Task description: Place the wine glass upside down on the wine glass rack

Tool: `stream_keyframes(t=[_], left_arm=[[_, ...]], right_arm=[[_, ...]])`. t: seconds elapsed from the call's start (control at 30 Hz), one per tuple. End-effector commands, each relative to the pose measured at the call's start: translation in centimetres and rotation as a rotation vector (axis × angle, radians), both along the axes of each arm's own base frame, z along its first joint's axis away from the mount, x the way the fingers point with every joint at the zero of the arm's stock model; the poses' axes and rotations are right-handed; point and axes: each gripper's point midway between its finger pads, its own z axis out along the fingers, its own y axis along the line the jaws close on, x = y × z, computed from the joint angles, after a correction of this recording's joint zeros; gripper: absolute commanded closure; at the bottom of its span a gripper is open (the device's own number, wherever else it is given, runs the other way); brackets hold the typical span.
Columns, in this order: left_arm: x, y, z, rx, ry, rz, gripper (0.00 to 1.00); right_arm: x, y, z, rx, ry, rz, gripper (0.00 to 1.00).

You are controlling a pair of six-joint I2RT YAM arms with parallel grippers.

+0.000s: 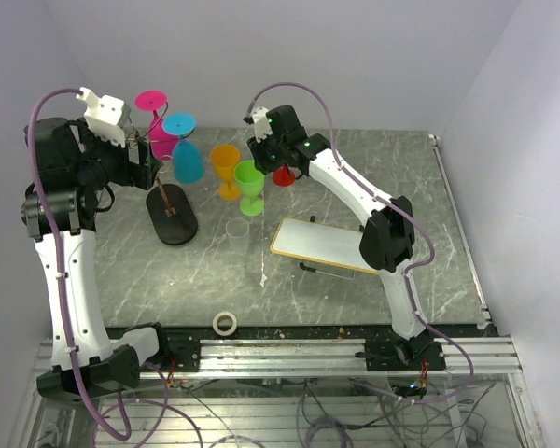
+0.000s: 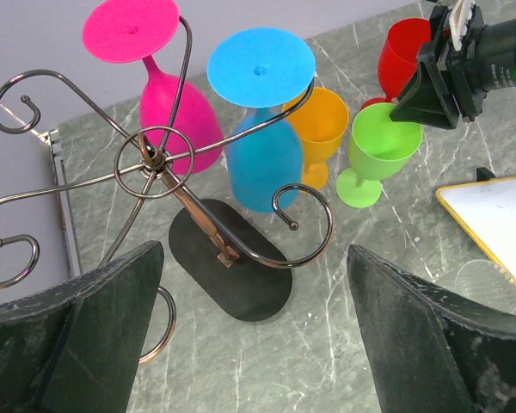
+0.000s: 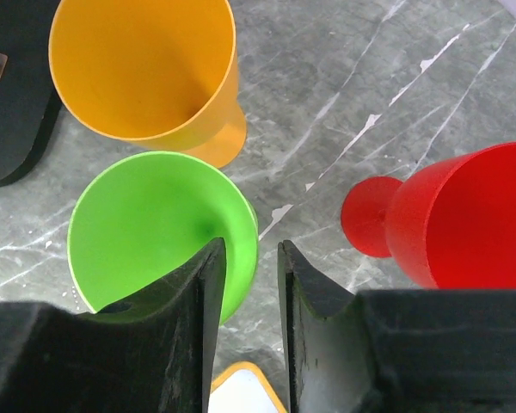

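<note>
The wine glass rack (image 2: 150, 159) is a dark wire stand with scroll arms, and its black oval base (image 1: 175, 224) rests on the table. A pink glass (image 2: 176, 112) and a blue glass (image 2: 258, 163) hang upside down on it. A green glass (image 3: 146, 232), an orange glass (image 3: 146, 69) and a red glass (image 3: 464, 215) stand upright to its right. My right gripper (image 3: 251, 249) is over the green glass's rim with its jaws narrowly apart, one finger over the bowl and one outside. My left gripper (image 2: 254, 258) is wide open and empty beside the rack.
A white board with a yellow edge (image 1: 322, 245) lies right of the glasses. A small clear cup (image 1: 235, 229) stands in front of the green glass (image 1: 250, 187). A tape roll (image 1: 225, 323) lies near the front edge. Walls close in at the back and right.
</note>
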Motion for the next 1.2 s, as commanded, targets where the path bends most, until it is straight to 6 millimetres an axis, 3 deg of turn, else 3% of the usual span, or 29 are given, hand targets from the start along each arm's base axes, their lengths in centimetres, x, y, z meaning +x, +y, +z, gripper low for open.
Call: stream_keyframes(t=[0.0,0.2,0.53,0.63,0.77,0.83,0.97,1.17], left_arm=[[0.1,-0.2,0.1,-0.01,-0.008,-0.022,0.02],[0.1,-0.1,-0.2,-0.009,0.0,-0.02,0.01],[0.3,0.0,-0.6,-0.012,0.01,-0.02,0.0],[0.3,-0.1,-0.7,-0.012,0.011,-0.021,0.0],[0.4,-0.1,-0.8,-0.019,0.013,-0.024,0.0],[0.4,-0.2,-1.0,-0.026,0.019,-0.027,0.01],[0.6,-0.2,-1.3,-0.043,0.026,-0.02,0.0],[0.6,-0.1,0.0,-0.076,0.003,-0.002,0.0]], right_arm=[[-0.1,-0.1,-1.0,-0.03,0.008,0.003,0.72],[-0.1,-0.2,-1.7,-0.044,0.018,0.003,0.8],[-0.1,-0.4,-2.8,-0.069,0.031,0.002,0.82],[-0.1,-0.3,-2.7,-0.066,0.032,0.006,0.88],[0.0,-0.8,-1.0,-0.064,-0.006,-0.002,1.0],[0.0,-1.2,0.4,-0.064,-0.039,-0.008,1.0],[0.0,-2.4,4.0,-0.035,-0.103,-0.015,1.0],[-1.0,-3.9,10.4,0.036,-0.191,0.0,1.0]])
